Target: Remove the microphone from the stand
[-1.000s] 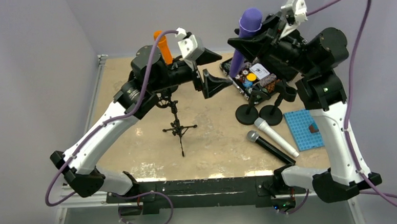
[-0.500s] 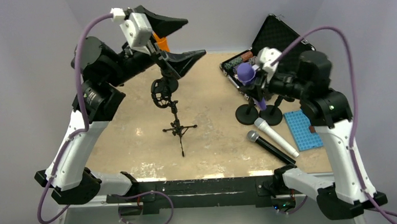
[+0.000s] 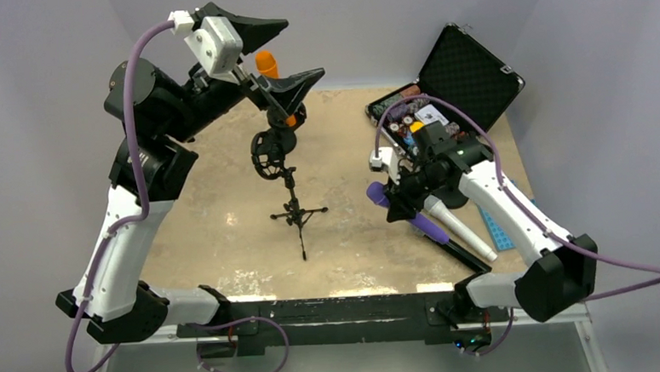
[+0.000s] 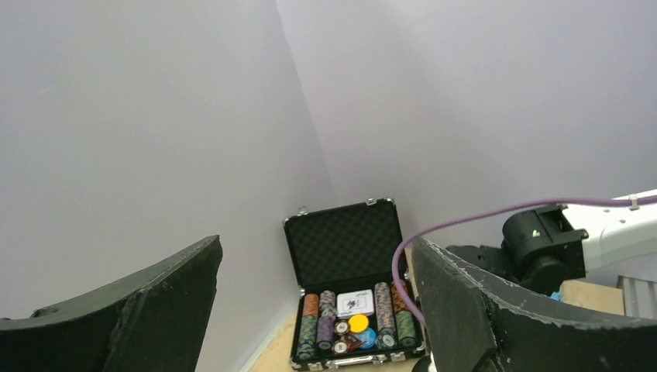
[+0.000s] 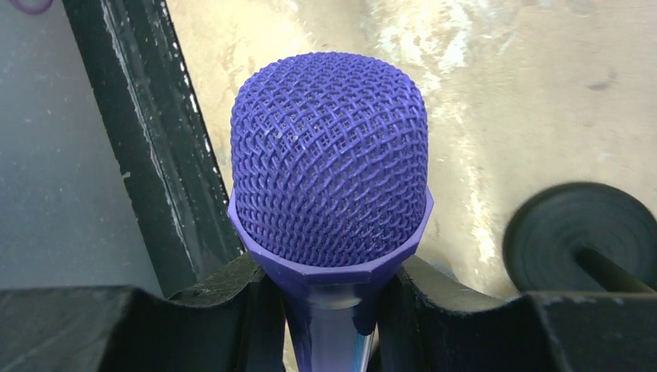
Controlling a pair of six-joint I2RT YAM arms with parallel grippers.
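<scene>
Only the overhead view takes in the whole sandy bench [image 3: 355,236]. It shows the left arm [image 3: 125,239] raised over the far left corner and the right arm [image 3: 516,219] bent low over the right half. There the purple microphone with a woven mesh head [image 3: 378,193] lies almost level, between the bench's middle and its near right corner. Its head points toward the centre, and its tail is just beside a white handheld microphone [image 3: 466,234] lying on the bench. Whether the purple one touches the bench I cannot tell.

The same view shows an orange microphone [image 3: 266,64] upright in the holder of a black round-based stand [image 3: 296,213] near the far edge, its top appearing between the left jaws. The left wrist view shows those jaws spread wide with nothing in them. Past them are mostly grey walls and an open black case of poker chips [image 4: 349,310].

The right wrist view gives the grip that the overhead view hides. The right jaws are closed on the purple microphone's shaft, one on each side, just beneath the collar. The head stands clear of them as a rounded dome of fine diamond mesh above a faceted purple collar. A round black stand base [image 5: 581,232] sits on the bench to its right.
</scene>
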